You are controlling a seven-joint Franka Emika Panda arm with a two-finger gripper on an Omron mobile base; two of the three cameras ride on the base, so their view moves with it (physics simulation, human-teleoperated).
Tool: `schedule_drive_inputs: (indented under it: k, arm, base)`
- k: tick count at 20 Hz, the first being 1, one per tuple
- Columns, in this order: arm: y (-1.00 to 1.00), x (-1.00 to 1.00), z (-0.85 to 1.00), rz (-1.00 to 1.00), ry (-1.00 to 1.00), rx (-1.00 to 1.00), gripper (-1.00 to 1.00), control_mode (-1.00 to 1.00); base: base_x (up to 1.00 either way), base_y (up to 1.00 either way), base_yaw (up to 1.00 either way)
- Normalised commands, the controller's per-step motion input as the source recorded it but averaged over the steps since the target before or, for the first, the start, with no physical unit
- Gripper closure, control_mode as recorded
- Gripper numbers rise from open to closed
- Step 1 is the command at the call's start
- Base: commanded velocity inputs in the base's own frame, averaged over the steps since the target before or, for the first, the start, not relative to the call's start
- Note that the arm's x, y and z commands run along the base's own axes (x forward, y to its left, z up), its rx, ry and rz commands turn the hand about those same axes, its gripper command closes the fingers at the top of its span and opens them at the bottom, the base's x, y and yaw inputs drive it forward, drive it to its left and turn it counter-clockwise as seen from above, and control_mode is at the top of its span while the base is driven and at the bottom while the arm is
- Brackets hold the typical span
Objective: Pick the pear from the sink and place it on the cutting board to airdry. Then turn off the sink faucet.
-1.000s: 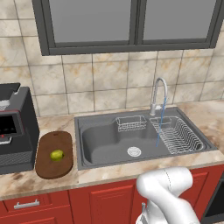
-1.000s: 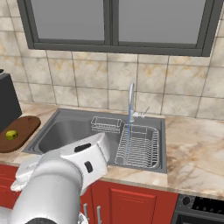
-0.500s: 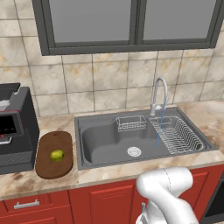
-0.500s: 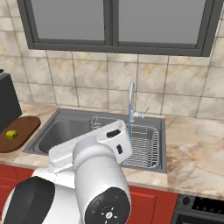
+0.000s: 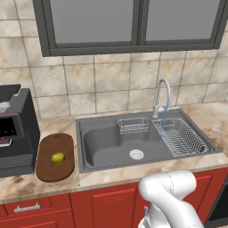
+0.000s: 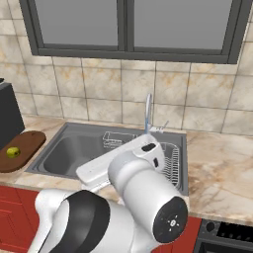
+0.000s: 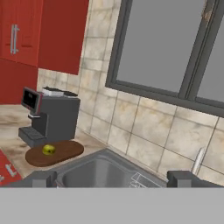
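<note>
The yellow-green pear (image 5: 57,157) (image 6: 13,152) (image 7: 48,149) lies on the dark brown cutting board (image 5: 53,142) (image 6: 27,141) (image 7: 66,151), left of the sink (image 5: 102,143) (image 6: 64,154) (image 7: 94,170). The silver sink faucet (image 5: 161,95) (image 6: 147,112) (image 7: 197,161) stands at the basin's back edge, and a thin blue water stream (image 5: 162,129) falls from its spout. In the hand view my gripper (image 7: 113,181) is open, its fingertips (image 7: 43,179) wide apart with nothing between them, held above the sink's front and apart from the pear.
A black coffee machine (image 5: 15,129) (image 7: 50,116) stands left of the board. A wire drying rack (image 5: 180,138) and a small wire basket (image 5: 133,125) sit in the sink. Red cabinets (image 7: 26,35) hang at the upper left of the hand view. A stove corner (image 6: 227,232) is at the right.
In the right base view my arm has swung up and across, now bulking large before the sink. The pear, board and running water are unchanged.
</note>
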Motion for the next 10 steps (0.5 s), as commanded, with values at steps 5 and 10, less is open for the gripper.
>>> schedule_drive_inputs:
  k: [5,10]
  arm:
    - [-0.09,0.06,-0.14,0.04,-0.03,0.03,-1.00,-1.00]
    - [-0.04,0.33,-0.13,0.00,0.01,0.09,-1.00,-1.00]
  base:
    - [0.00,0.00,0.00]
    - [0.00,0.00,0.00]
